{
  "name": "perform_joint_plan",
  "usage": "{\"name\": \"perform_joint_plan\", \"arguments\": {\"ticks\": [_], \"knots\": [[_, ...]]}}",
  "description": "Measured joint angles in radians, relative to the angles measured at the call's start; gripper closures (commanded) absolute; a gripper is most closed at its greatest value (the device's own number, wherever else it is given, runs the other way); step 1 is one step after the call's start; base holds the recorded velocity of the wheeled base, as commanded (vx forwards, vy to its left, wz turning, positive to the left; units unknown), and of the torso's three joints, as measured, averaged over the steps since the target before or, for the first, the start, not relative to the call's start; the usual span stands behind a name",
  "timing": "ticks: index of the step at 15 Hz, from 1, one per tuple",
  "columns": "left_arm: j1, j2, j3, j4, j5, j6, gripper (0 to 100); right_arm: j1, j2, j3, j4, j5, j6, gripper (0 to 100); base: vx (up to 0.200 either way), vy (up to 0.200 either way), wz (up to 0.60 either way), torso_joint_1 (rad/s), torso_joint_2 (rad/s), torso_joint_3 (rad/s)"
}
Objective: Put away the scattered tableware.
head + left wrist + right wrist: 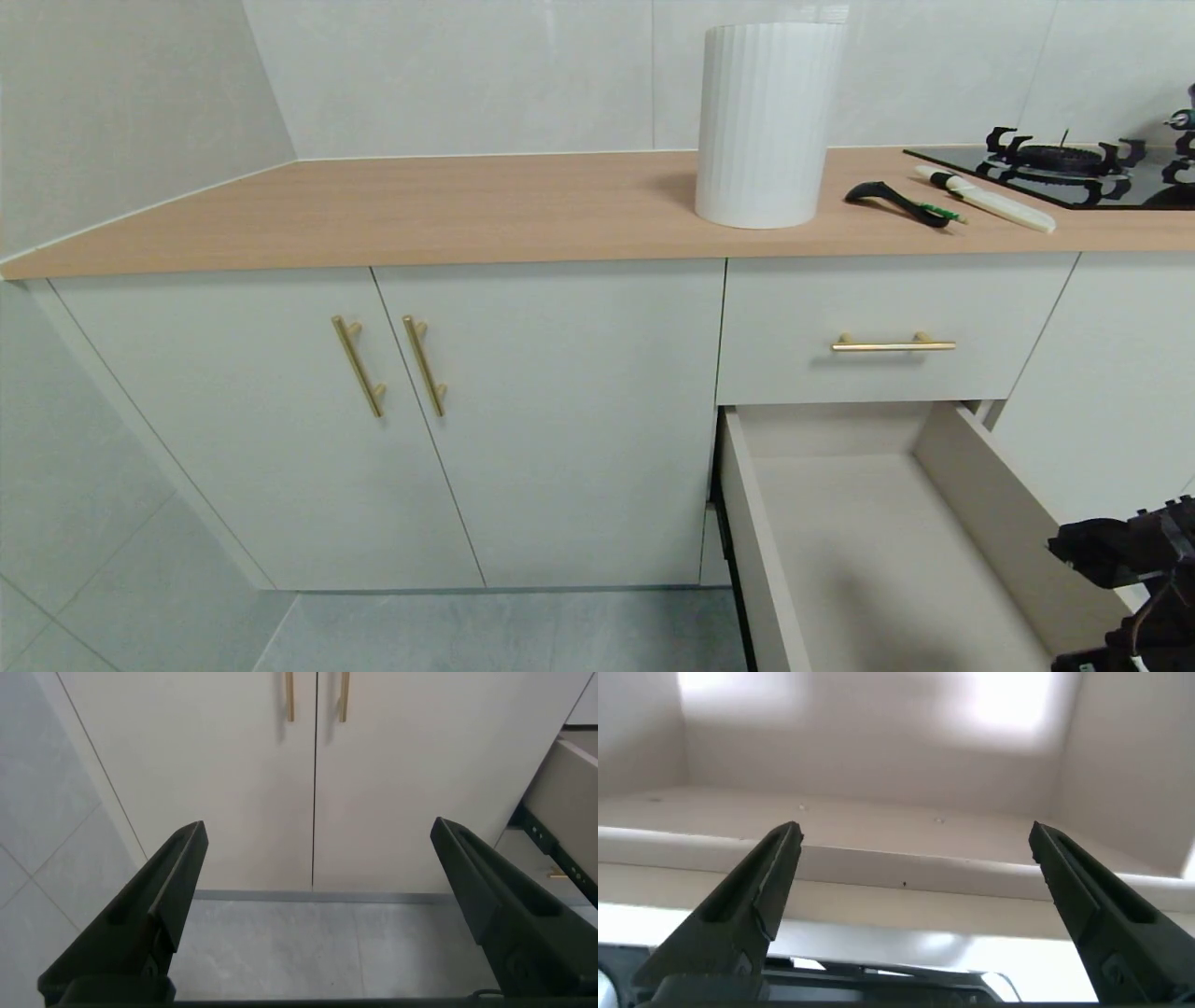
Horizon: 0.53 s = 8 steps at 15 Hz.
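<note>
**Tableware lies up on the counter, open drawer beside the right gripper**

Two utensils make up the scatter: a black-handled utensil [898, 203] and a long pale utensil [988, 199]. They lie side by side on the counter [420, 210], well above and beyond the right gripper [913, 833]. A white ribbed container [764, 121] stands just to their left and the hob [1055, 173] just to their right.

The right gripper sits low, just beside the near right corner of the open lower drawer [752, 523]. Its jaws are spread wide with nothing between them. The drawer stands pulled out with a bare floor, probably so the utensils can be dropped straight in from above. The upper drawer [887, 327], directly under the utensils, is shut.

The left gripper [316, 829] is also released and holds nothing. It hangs low in front of the double cabinet doors [392, 775], well apart from the drawer and farther from the utensils than the right one. That leaves the drawer mouth free for the right arm.

No utensil is stowed yet. The likely next step is raising the right gripper to the counter for the nearer, black-handled piece.
</note>
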Motion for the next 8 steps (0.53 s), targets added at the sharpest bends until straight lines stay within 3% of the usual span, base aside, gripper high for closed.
{"name": "perform_joint_plan", "arguments": {"ticks": [4,8], "knots": [[0.0,0.0,0.0,0.0,0.0,0.0,0,-0.005,-0.132,-0.162,0.021,-0.001,-0.001,0,0.0,0.0,0.0,0.0,0.0,0.0],[0.0,0.0,0.0,0.0,0.0,0.0,0,-0.011,-0.15,-0.61,0.229,0.005,-0.011,0,0.0,0.0,0.0,0.0,0.0,0.0]]}}
